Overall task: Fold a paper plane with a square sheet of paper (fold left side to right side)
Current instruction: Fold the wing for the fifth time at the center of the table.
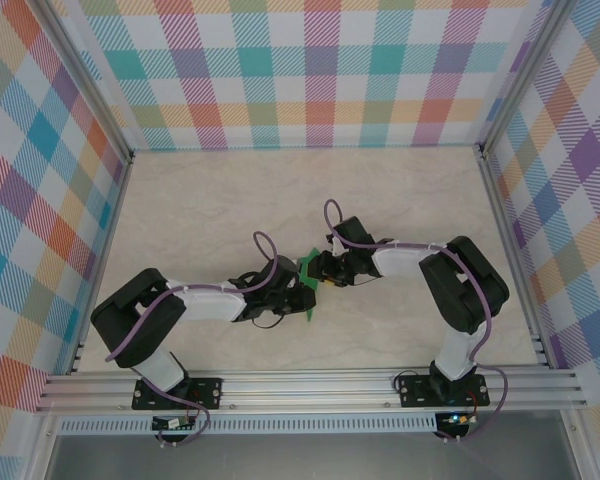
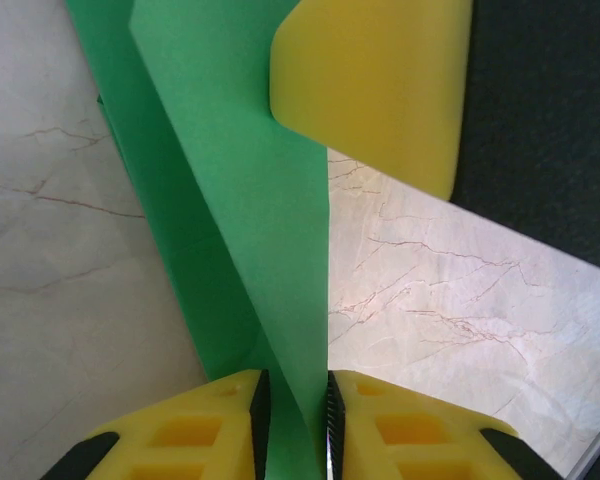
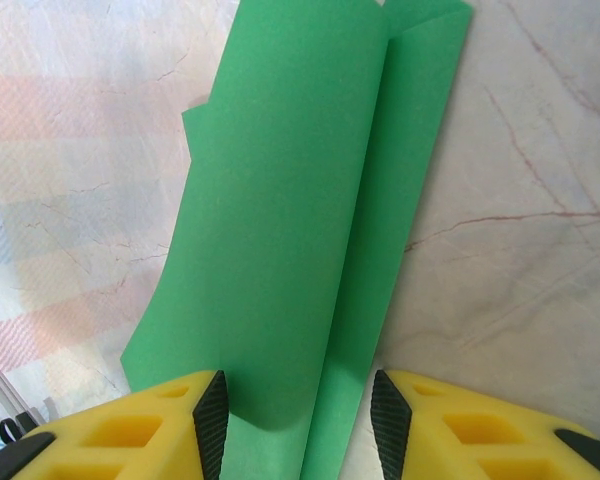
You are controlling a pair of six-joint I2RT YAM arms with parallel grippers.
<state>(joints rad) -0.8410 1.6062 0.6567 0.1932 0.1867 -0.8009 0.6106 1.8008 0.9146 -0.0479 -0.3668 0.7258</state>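
Enclosure: plaid multicolour walls stand on three sides, at 9, 12 and 3 o'clock in the overhead view. Tabletop: pale and marble-veined, bare toward 12 o'clock. Left arm: based at 7 o'clock, lying low and reaching toward 3 o'clock, ending just short of centre. Right arm: based at 5 o'clock, elbow raised, forearm reaching toward 9 o'clock. The two wrists meet near the centre of the tabletop. Green paper: located between the two wrists, just on the 6 o'clock side of centre, and mostly covered by them from overhead. It is folded lengthwise into a narrow strip with layered creases. In the left wrist view it runs at a slant from 6 o'clock up to 11 o'clock. In the right wrist view it runs from 6 to 12 o'clock, with a broad curved layer overlapping a narrower one on its 3 o'clock side. Left jaws: nearly together, the paper filling the slim gap between the black pads; whether they press it cannot be told. Right jaws: spread, the paper lying between them, the 3 o'clock pad standing just clear of the paper's edge. One yellow finger of the right arm overlaps the paper at 12 o'clock in the left wrist view.
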